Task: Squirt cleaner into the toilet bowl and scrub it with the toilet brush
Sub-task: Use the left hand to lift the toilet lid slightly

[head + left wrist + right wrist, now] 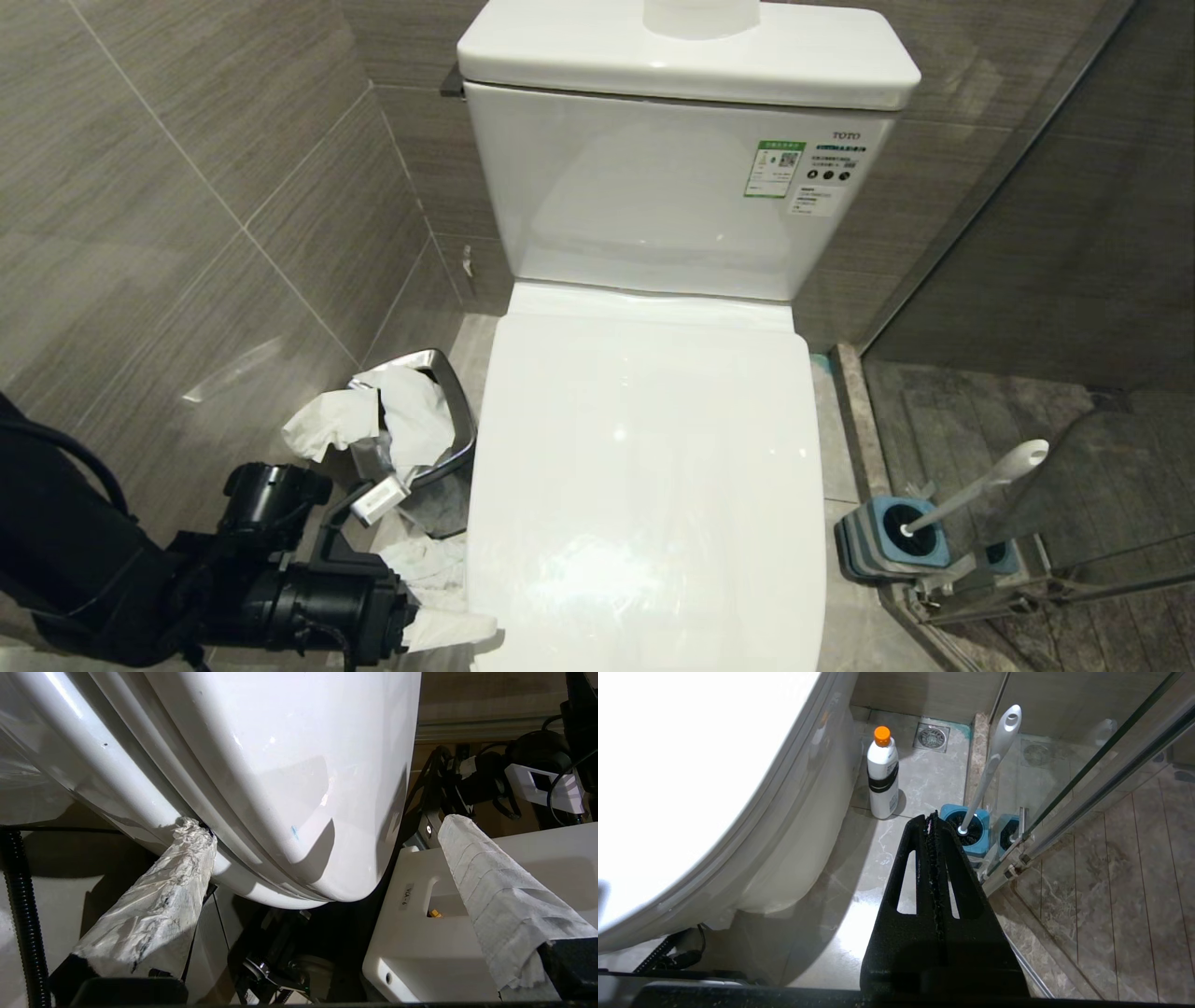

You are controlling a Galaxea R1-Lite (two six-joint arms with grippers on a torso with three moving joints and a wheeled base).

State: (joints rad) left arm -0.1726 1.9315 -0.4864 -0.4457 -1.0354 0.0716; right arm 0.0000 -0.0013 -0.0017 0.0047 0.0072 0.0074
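Observation:
The toilet bowl (798, 826) is covered by its shut white lid (644, 467), so its inside is hidden. My left gripper (322, 823) is open at the toilet's front left. One paper-wrapped finger (194, 844) is at the seam under the lid, and the other finger (472, 868) is off to the side. A small blue smear (294, 832) marks the lid's edge. The toilet brush (980, 485) stands in its blue-grey holder (892, 541) on the floor to the right. My right gripper (930, 821) is shut and empty, low beside the toilet. A white bottle with an orange cap (882, 772) stands by the toilet base.
A steel waste bin (448, 411) stuffed with white paper stands between the toilet and the left wall. A glass shower partition (1087, 779) with a metal rail runs just right of the brush holder. The cistern (672, 187) is at the back. There is a floor drain (931, 737).

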